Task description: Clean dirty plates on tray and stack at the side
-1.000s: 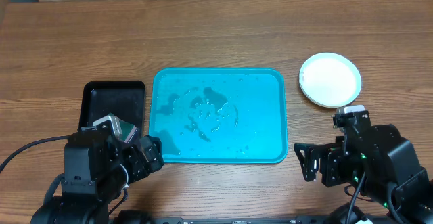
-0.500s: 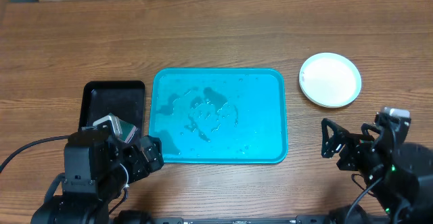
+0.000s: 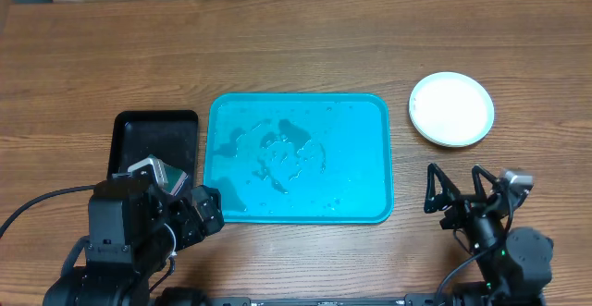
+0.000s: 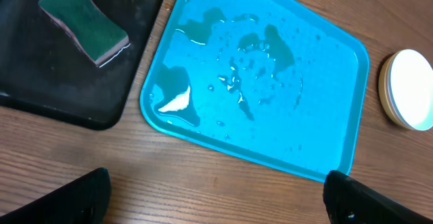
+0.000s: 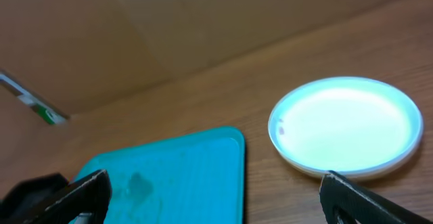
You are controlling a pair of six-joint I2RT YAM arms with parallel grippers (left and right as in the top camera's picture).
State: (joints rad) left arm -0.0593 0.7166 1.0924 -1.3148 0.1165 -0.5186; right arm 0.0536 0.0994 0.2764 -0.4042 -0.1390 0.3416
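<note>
The turquoise tray (image 3: 370,130) lies mid-table, wet with water and holding no plates; it also shows in the left wrist view (image 4: 318,82) and the right wrist view (image 5: 183,163). The plates (image 3: 451,109) sit in one stack on the wood to the tray's right, white on top, with no smears visible. The stack also shows in the left wrist view (image 4: 409,88) and the right wrist view (image 5: 345,126). My left gripper (image 3: 205,212) (image 4: 216,207) is open and empty at the tray's front left corner. My right gripper (image 3: 455,190) (image 5: 213,204) is open and empty, in front of the stack.
A black tray (image 3: 139,135) lies left of the turquoise tray and holds a green sponge (image 4: 84,24). A cardboard wall (image 5: 203,28) stands along the table's far edge.
My right arm has lowered and moved right from the tray's front right corner, and its open gripper has turned from pointing left to pointing away. The left arm has not moved.
</note>
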